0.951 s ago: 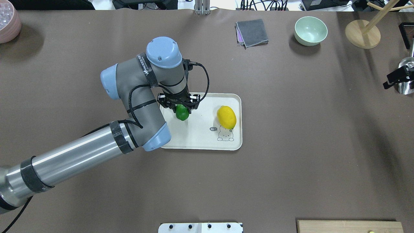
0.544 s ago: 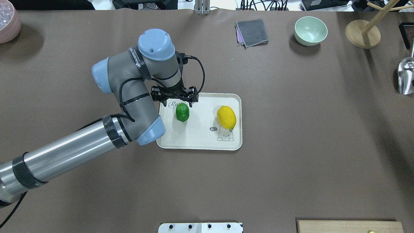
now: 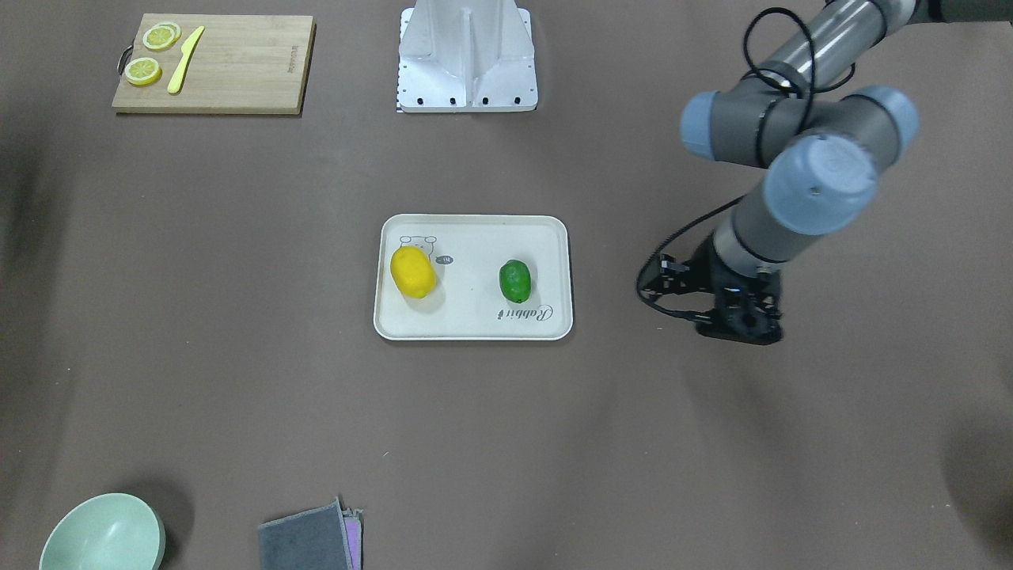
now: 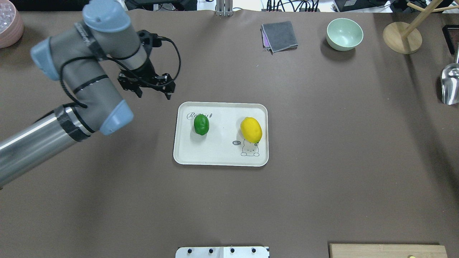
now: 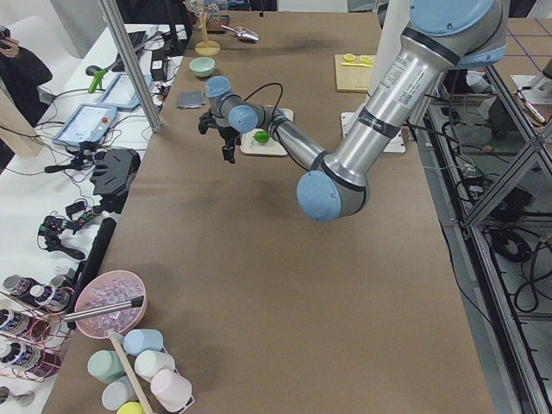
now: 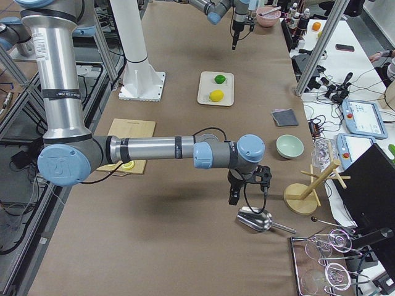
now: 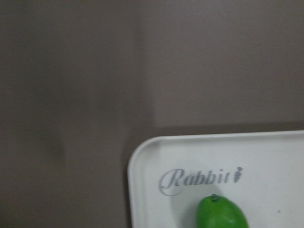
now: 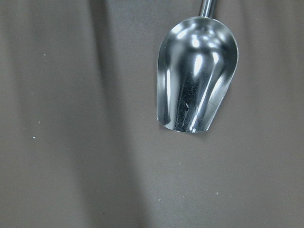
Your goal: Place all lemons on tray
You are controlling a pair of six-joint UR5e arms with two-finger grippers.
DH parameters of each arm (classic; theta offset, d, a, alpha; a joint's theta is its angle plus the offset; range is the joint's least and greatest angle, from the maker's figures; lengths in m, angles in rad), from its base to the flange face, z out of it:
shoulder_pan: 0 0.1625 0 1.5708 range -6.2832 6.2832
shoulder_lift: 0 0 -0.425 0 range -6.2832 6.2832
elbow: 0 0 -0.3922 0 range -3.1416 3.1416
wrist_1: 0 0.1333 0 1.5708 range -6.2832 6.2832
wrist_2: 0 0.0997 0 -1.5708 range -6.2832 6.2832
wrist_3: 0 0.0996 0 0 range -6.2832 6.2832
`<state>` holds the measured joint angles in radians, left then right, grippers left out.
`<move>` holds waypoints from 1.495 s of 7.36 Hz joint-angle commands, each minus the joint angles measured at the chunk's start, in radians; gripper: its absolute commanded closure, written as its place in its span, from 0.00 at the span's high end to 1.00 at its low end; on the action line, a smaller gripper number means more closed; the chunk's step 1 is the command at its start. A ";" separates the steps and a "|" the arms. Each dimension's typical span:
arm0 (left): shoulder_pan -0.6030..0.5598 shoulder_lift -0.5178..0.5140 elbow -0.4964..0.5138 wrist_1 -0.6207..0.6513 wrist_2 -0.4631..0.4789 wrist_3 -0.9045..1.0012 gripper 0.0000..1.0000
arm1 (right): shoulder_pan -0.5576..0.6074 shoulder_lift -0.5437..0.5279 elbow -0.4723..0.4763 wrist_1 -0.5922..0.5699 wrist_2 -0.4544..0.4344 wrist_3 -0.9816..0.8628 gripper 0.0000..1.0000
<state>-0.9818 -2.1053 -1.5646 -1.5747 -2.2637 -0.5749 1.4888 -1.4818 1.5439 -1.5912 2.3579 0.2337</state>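
The off-white tray (image 4: 218, 152) lies mid-table, also in the front view (image 3: 475, 323). The green lemon (image 4: 201, 124) lies on its left half near the "Rabbit" script, and shows in the left wrist view (image 7: 222, 214). The yellow lemon (image 4: 251, 129) lies on its right half by the animal print. Both show in the front view: the green lemon (image 3: 515, 281) and the yellow lemon (image 3: 413, 271). My left gripper (image 4: 153, 94) is open and empty, off the tray beyond its far left corner. My right gripper (image 6: 233, 196) shows only in the right side view, over a metal scoop; it is open and empty.
A metal scoop (image 4: 450, 84) lies at the right edge, below the right wrist camera (image 8: 197, 76). A green bowl (image 4: 344, 34), a grey cloth (image 4: 279, 36) and a wooden stand (image 4: 401, 37) sit at the far side. A cutting board (image 3: 237, 63) holds lemon slices and a yellow knife.
My left gripper let go of the green lemon, which stays on the tray, then drew away to the far left off the tray. The right gripper left the overhead view's right edge.
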 commanded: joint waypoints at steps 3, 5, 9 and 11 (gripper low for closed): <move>-0.239 0.224 0.052 0.024 -0.019 0.376 0.98 | 0.005 -0.008 0.007 -0.001 -0.002 0.001 0.99; -0.344 0.328 0.008 0.065 -0.016 0.496 0.98 | 0.007 -0.006 0.021 -0.024 -0.009 0.007 0.99; -0.386 0.729 -0.382 0.065 0.041 0.530 0.98 | 0.014 -0.008 0.030 -0.076 -0.002 0.007 0.99; -0.487 0.752 -0.341 0.100 0.039 0.579 0.98 | 0.016 -0.012 0.039 -0.076 -0.009 0.004 1.00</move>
<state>-1.4194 -1.3808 -1.9153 -1.4996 -2.2255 -0.0285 1.5036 -1.4903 1.5777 -1.6648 2.3515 0.2393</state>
